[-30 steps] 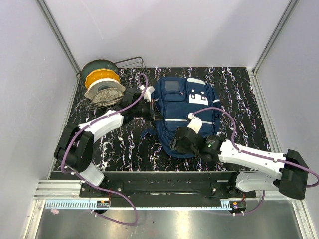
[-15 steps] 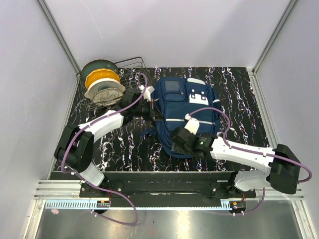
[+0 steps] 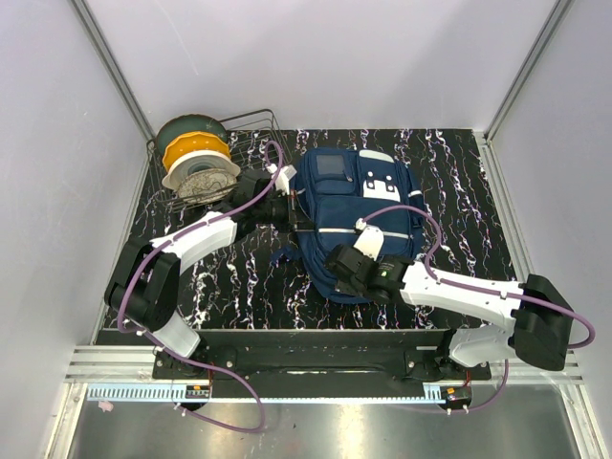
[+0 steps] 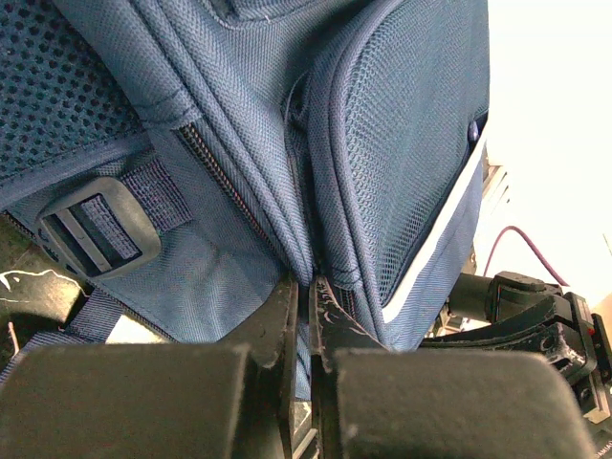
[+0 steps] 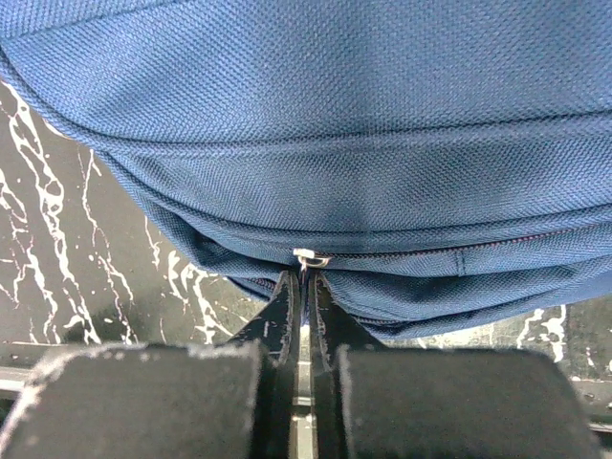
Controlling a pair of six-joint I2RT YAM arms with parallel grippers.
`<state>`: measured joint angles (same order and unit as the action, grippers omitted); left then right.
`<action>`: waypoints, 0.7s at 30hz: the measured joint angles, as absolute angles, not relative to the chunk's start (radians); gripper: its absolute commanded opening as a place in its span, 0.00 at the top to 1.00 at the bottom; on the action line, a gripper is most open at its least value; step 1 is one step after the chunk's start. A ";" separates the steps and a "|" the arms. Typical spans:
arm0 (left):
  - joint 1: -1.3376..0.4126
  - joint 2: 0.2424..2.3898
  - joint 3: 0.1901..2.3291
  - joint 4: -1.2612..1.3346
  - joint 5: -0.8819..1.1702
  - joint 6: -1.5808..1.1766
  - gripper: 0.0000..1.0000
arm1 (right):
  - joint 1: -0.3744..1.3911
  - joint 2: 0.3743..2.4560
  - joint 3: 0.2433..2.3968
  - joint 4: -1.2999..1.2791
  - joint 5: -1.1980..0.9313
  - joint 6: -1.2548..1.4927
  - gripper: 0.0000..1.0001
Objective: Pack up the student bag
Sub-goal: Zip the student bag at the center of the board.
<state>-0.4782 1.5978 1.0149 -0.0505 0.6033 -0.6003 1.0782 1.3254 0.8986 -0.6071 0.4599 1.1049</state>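
Observation:
The student bag [image 3: 359, 206], navy with white stripes and patches, lies flat in the middle of the black marbled table [image 3: 225, 282]. My left gripper [image 3: 295, 218] is shut on a fold of fabric at the bag's left side, pinching the seam [image 4: 316, 258] beside the mesh side pocket [image 4: 411, 143]. My right gripper [image 3: 337, 266] is at the bag's near edge, its jaws shut on the zipper pull [image 5: 311, 258] of the closed zipper line [image 5: 459, 256]. In the wrist views the left gripper [image 4: 308, 287] and right gripper [image 5: 305, 279] both show jaws pressed together.
A wire basket [image 3: 253, 122] at the back left holds a stack of round spools or bowls [image 3: 196, 158]. A strap buckle [image 4: 96, 229] hangs from the bag's left side. Metal frame posts and white walls ring the table.
My right gripper has moved a little left to the bag's near edge and gone from open to shut on the zipper pull. The left arm has not moved.

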 measured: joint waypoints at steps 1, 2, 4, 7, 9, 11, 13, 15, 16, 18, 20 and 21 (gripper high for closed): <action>-0.479 1.598 1.015 -0.051 0.604 -0.600 1.00 | 1.079 1.325 0.899 -0.610 0.465 1.104 1.00; -0.479 1.598 1.015 -0.051 0.604 -0.600 1.00 | 1.079 1.325 0.899 -0.615 0.473 1.104 1.00; -0.481 1.598 1.015 -0.051 0.604 -0.599 1.00 | 1.080 1.323 0.898 -0.627 0.488 1.104 1.00; -0.484 1.598 1.015 -0.051 0.604 -0.599 1.00 | 1.080 1.300 0.893 -0.648 0.511 1.104 1.00; -0.484 1.598 1.015 -0.051 0.604 -0.598 1.00 | 1.080 1.264 0.876 -0.662 0.523 1.104 1.00; -0.484 1.598 1.015 -0.051 0.604 -0.593 1.00 | 1.076 1.225 0.856 -0.680 0.537 1.104 1.00; -0.482 1.597 1.015 -0.058 0.604 -0.584 1.00 | 1.066 1.184 0.830 -0.700 0.542 1.104 1.00; -0.478 1.596 1.015 -0.064 0.605 -0.575 1.00 | 1.050 1.139 0.801 -0.710 0.544 1.104 1.00; -0.474 1.593 1.015 -0.070 0.607 -0.572 1.00 | 1.045 1.123 0.790 -0.713 0.549 1.104 1.00; -0.462 1.589 1.015 -0.077 0.616 -0.566 1.00 | 1.025 1.084 0.759 -0.714 0.558 1.104 1.00; -0.445 1.588 1.015 -0.078 0.635 -0.560 1.00 | 0.987 1.062 0.732 -0.727 0.560 1.104 1.00; -0.433 1.588 1.015 -0.078 0.647 -0.558 1.00 | 0.969 1.056 0.720 -0.739 0.562 1.105 1.00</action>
<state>-0.4328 1.5883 1.0149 -0.0784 0.6472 -0.5575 0.9688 1.0565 0.7204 -0.7391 0.5621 1.1046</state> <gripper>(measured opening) 0.046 0.020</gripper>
